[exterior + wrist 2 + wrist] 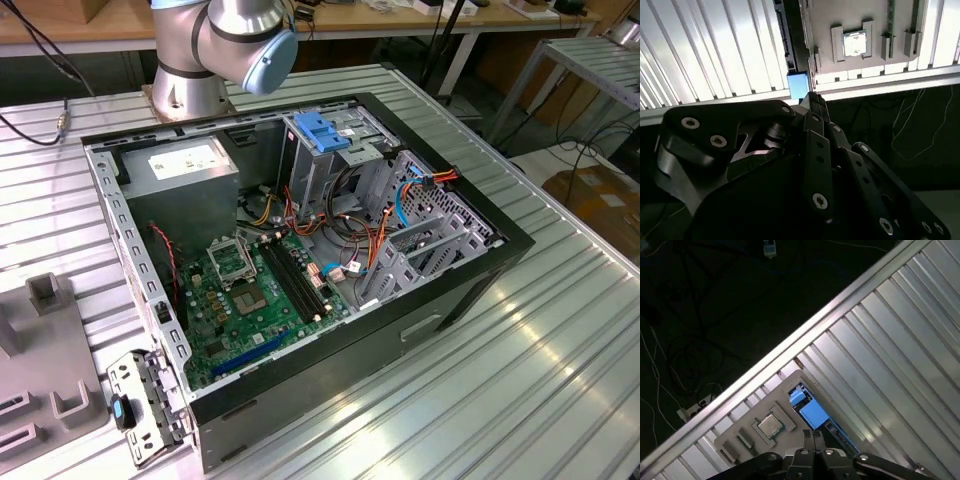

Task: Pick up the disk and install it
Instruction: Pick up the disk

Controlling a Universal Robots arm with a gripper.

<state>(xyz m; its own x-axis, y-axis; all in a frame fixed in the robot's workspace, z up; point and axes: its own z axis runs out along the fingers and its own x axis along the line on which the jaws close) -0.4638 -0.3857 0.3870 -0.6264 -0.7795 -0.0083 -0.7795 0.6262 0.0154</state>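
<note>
We see the gripper in both wrist views with its two dark fingers pressed together, tip against tip, and nothing pinched between them. It hangs over the ribbed metal table, with its tip pointing at the disk.

The disk sits edge-up in a slot of the grey fixture plate, close to the table's edge. We make it out as a narrow dark strip with bright blue plastic at the end nearest the fingertips. A square processor chip rests in a pocket of the same plate, just beside the disk. The fingertips do not touch the disk but hover above it.

In the exterior view the open computer case fills the middle of the frame. The motherboard lies toward the exterior view's left inside it, the power supply is in the upper left of the case, and the drive cage with its light-blue top stands at the upper middle.

We judge the task to be at its very beginning. The disk is not gripped or lifted, and it lies well apart from the case. The picking up, the carry to the case and the seating in the cage all remain to be done.
</note>
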